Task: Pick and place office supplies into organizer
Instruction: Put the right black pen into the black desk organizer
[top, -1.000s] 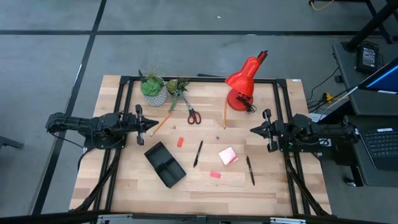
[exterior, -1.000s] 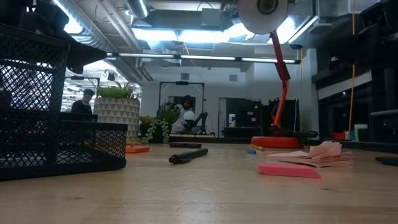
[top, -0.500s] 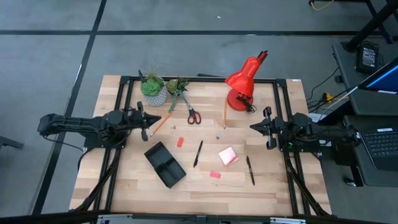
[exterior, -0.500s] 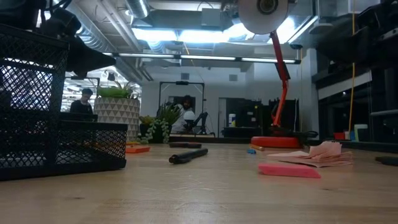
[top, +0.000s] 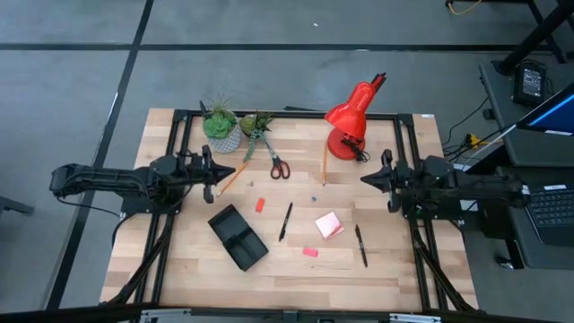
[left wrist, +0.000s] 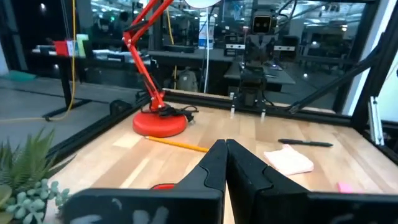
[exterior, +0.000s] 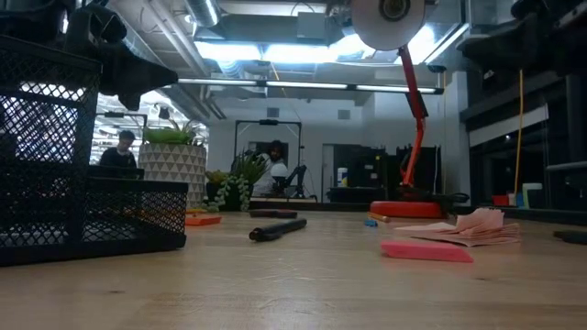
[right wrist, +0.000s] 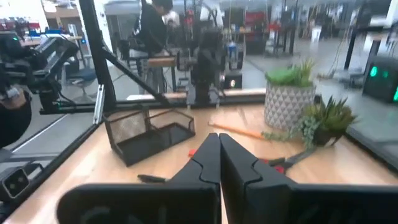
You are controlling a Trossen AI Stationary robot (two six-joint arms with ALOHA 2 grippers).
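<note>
two arms sit at opposite side edges of the table [top: 179, 269] in the high view, both with fingers pressed together and holding nothing. the left gripper [top: 221, 170] is near the left edge, just beside a pencil [top: 231, 178]; the right gripper [top: 363, 180] is near the right edge. the organizer [top: 238, 237] lies tilted toward the front left, with nothing visible inside. scissors [top: 276, 164] and a second pencil [top: 324, 164] lie near the back edge, by two plants [top: 222, 127] and a red lamp [top: 352, 117]. one pen [top: 285, 221] is mid-table, another pen [top: 360, 245] is toward the front right, and a sticky pad [top: 328, 225] lies between them. a red eraser [top: 260, 205] and a pink eraser [top: 309, 252] lie apart.

low view: the organizer's mesh wall [exterior: 55, 174] is cut off at the left edge of the frame. a pen [exterior: 277, 229] lies mid-table, the pink eraser [exterior: 426, 250] and sticky pad [exterior: 477, 226] nearer the right. dark arm parts at the top corners are hard to make out. two people show far back in the room.

left wrist view: closed fingers [left wrist: 225, 171] point across the wood toward the lamp base [left wrist: 160, 124], a pencil [left wrist: 177, 144], the pad [left wrist: 288, 159] and a pen [left wrist: 305, 144]; the other arm [left wrist: 252, 87] stands beyond.

right wrist view: closed fingers [right wrist: 219, 163] hide part of the table; behind are the organizer [right wrist: 149, 134], a pot [right wrist: 288, 104] and a person in the room.
</note>
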